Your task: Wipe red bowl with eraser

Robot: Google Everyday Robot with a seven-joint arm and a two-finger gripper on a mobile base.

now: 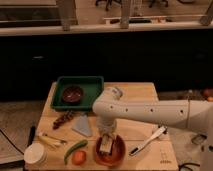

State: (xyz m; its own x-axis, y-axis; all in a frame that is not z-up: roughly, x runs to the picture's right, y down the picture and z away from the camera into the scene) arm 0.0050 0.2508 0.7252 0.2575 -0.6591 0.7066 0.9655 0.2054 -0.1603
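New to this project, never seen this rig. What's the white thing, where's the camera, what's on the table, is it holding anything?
The white thing is a robot arm reaching in from the right. There is one camera, looking down at the wooden table from the front; its mount is not shown. The gripper hangs over the red bowl with the eraser at its tip, inside the bowl. Also there: a green tray holding a dark maroon bowl, a grey-blue cloth, a green pepper, an orange fruit, a white container and a white utensil.
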